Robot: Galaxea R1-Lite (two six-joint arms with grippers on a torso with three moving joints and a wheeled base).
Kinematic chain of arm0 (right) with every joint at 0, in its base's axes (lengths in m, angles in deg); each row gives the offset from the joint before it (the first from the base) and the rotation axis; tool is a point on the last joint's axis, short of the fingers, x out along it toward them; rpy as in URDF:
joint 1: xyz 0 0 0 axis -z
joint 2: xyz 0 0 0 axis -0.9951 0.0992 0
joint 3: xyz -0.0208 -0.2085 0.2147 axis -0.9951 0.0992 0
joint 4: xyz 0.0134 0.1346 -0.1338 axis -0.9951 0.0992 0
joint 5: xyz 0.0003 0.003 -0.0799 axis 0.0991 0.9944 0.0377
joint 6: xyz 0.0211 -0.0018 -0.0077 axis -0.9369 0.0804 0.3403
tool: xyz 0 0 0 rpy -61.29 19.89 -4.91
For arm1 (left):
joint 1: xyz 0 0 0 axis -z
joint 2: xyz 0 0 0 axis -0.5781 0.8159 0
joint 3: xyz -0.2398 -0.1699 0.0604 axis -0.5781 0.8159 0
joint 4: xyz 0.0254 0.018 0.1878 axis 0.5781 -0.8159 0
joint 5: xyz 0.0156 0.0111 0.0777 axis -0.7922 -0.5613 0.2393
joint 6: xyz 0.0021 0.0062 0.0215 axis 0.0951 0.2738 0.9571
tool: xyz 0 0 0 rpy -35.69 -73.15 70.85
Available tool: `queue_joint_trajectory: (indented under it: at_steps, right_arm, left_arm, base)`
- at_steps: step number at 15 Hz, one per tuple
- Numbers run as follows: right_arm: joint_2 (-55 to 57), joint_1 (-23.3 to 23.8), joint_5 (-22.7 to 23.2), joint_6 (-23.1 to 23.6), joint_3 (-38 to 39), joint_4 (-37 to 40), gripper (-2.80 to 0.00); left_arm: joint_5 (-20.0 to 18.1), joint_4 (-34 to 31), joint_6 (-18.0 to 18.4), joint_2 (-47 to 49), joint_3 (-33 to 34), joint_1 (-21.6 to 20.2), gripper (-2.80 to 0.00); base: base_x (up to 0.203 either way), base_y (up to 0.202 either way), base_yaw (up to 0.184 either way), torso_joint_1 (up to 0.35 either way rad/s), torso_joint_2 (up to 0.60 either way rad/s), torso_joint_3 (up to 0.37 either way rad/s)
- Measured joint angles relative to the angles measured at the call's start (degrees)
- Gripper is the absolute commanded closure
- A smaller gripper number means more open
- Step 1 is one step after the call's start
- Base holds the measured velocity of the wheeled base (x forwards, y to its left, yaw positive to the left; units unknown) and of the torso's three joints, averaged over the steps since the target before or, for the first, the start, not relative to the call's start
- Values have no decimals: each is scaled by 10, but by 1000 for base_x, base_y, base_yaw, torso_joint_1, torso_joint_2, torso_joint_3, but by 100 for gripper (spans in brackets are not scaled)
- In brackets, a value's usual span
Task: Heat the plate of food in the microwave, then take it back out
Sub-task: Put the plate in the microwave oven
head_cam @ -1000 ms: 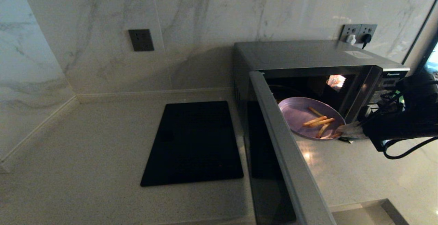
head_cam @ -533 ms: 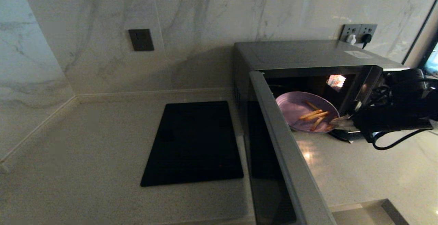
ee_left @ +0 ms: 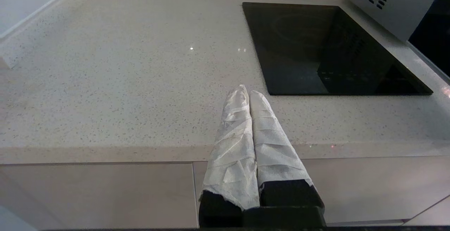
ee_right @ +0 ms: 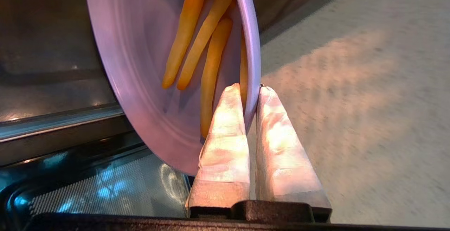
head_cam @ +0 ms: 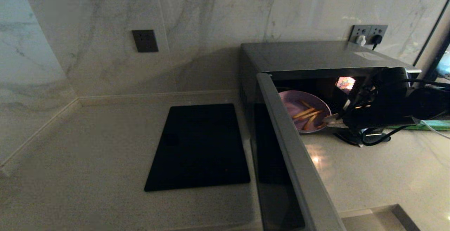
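Pinching the plate of food [ee_right: 140, 83] by its rim, the right gripper [ee_right: 250, 90] holds it inside the microwave [head_cam: 316, 57] mouth; the left gripper [ee_left: 246, 95] hangs closed.

Speckled stone counter [ee_left: 105, 83]; glossy black cooktop [ee_left: 327, 51].

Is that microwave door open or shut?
Open. The microwave has its door swung out toward the camera, its lit cavity exposed, and the right gripper carries the plate of food at the opening.
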Motion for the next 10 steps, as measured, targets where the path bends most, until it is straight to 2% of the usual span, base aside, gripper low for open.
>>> queue_joint_trajectory:
  at_steps: [10]
  right_arm:
    - [77, -5, -36, 0, -83, 0, 0]
  left_arm:
    - [0, 0, 0, 0, 0, 0, 0]
  base:
    - [0, 0, 0, 0, 0, 0]
